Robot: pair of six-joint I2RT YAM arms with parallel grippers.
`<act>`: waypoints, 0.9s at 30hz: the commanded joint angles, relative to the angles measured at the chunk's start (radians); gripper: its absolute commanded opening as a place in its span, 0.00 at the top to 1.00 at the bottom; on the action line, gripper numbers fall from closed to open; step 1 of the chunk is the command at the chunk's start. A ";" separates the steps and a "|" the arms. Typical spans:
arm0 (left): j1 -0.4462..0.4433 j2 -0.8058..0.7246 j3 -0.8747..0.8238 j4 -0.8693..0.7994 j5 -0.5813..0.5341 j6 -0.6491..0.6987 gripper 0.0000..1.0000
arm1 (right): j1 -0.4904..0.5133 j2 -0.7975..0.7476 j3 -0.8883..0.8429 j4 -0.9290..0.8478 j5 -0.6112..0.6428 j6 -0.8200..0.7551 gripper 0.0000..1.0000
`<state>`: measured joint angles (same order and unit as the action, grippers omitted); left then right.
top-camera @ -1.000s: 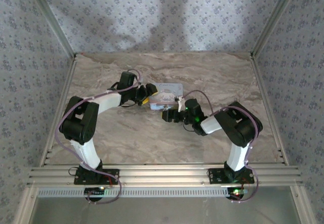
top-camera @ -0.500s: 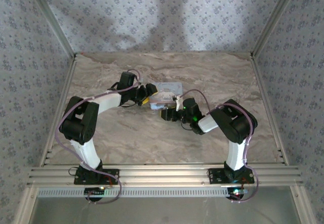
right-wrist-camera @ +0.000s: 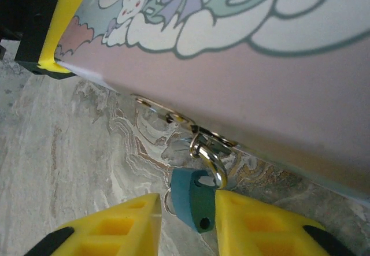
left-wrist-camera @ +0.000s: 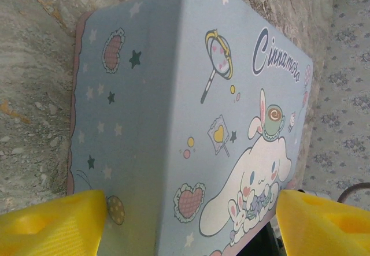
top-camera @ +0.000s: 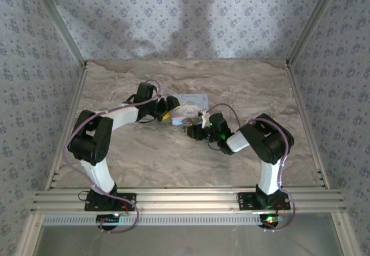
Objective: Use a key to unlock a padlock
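Surroundings: flowered wallpaper on three sides of a marbled desk, with both arms reaching to its middle.
Tin box: the light blue cartoon tin box lies flat on the desk between the two arms.
Left pincer: the left pincer straddles one end of the box. Its yellow pads sit wide apart against opposite sides, clenched on it, probably to stop it sliding while the lock is worked.
Padlock: the tiny bluish padlock hangs by its shackle from the hasp on the box's pink side wall, low over the desk.
Right pincer: the right pincer brackets the padlock. One finger touches it and the other is just beside it, so I cannot tell whether it is truly grasped.
Likely purpose: turning the lock body so that its end hole faces outward.
Key: hard to make out. A small silver ring beside the padlock may belong to it.
Cut off: much of the box's lid in the right wrist view; from above the padlock is too small to pick out.
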<state>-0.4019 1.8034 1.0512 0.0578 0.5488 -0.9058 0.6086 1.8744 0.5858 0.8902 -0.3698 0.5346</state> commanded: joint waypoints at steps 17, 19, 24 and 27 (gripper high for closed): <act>-0.009 -0.003 -0.049 0.030 -0.019 0.008 0.23 | -0.044 0.001 -0.067 0.062 -0.001 0.179 0.90; -0.011 -0.008 -0.056 0.030 -0.019 0.011 0.23 | -0.050 -0.005 -0.079 0.084 0.002 0.192 0.90; -0.014 -0.003 -0.066 0.031 -0.022 0.014 0.23 | -0.061 -0.028 -0.098 0.095 0.009 0.200 0.91; -0.014 0.002 -0.066 0.034 -0.022 0.015 0.23 | -0.070 -0.043 -0.108 0.099 0.008 0.206 0.91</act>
<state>-0.4091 1.8030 0.9958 0.0734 0.5308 -0.9054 0.5503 1.8542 0.4980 0.9989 -0.3733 0.7082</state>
